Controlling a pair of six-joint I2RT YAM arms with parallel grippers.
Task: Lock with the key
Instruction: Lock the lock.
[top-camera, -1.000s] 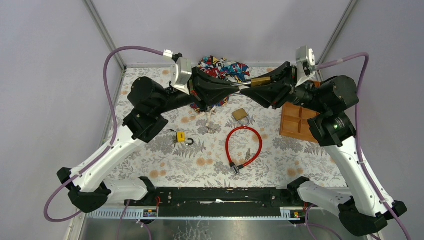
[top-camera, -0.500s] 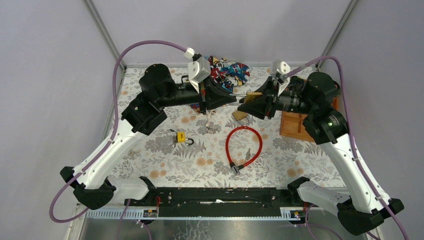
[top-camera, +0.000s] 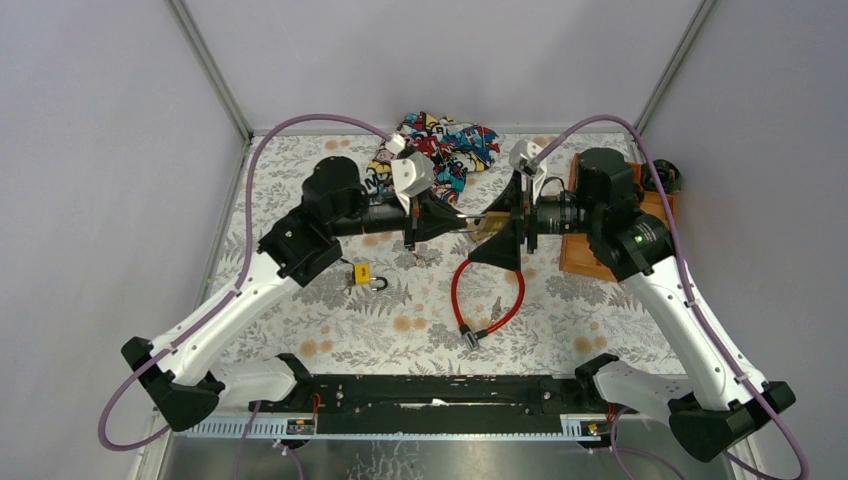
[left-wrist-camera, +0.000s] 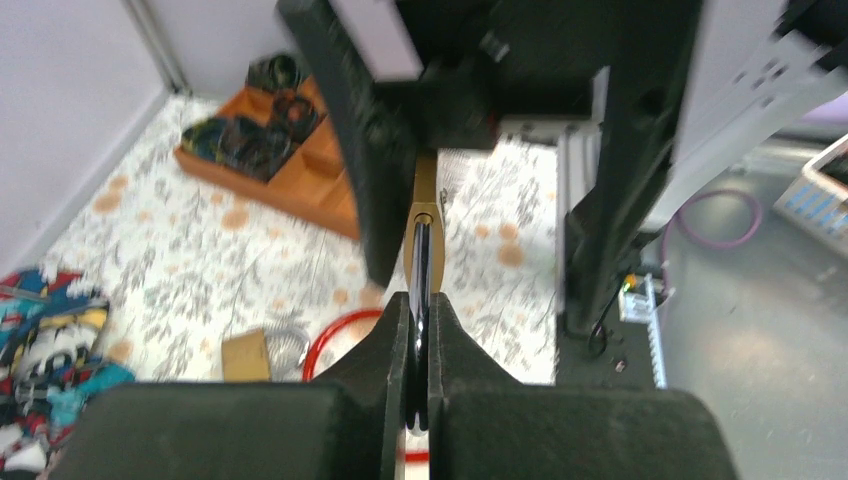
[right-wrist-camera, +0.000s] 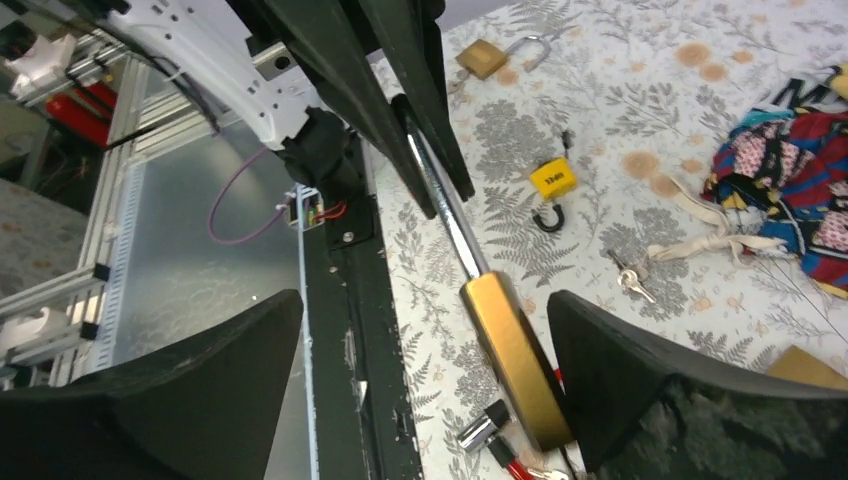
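A brass padlock (right-wrist-camera: 515, 365) with a long chrome shackle (right-wrist-camera: 445, 215) hangs in the air above the table. My left gripper (left-wrist-camera: 418, 310) is shut on the shackle, and the brass body (left-wrist-camera: 425, 215) points away from it. My right gripper (right-wrist-camera: 425, 300) stands wide open around the body. The body is close to one finger (right-wrist-camera: 640, 370) and well clear of the other. From above, the two grippers (top-camera: 462, 220) (top-camera: 492, 228) meet over the table's middle. A small bunch of keys (right-wrist-camera: 632, 278) (top-camera: 420, 255) lies on the table on a white cord, held by neither gripper.
A second brass padlock (left-wrist-camera: 250, 352) (right-wrist-camera: 483, 57), a yellow padlock (top-camera: 362, 273) and a red cable lock (top-camera: 487, 295) lie on the floral table. A wooden tray (top-camera: 590, 250) stands at the right. A colourful cloth (top-camera: 440, 145) lies at the back.
Both arms have come down and toward the table's middle. The right gripper has opened wide and let go of the padlock body. The left gripper still holds the shackle.
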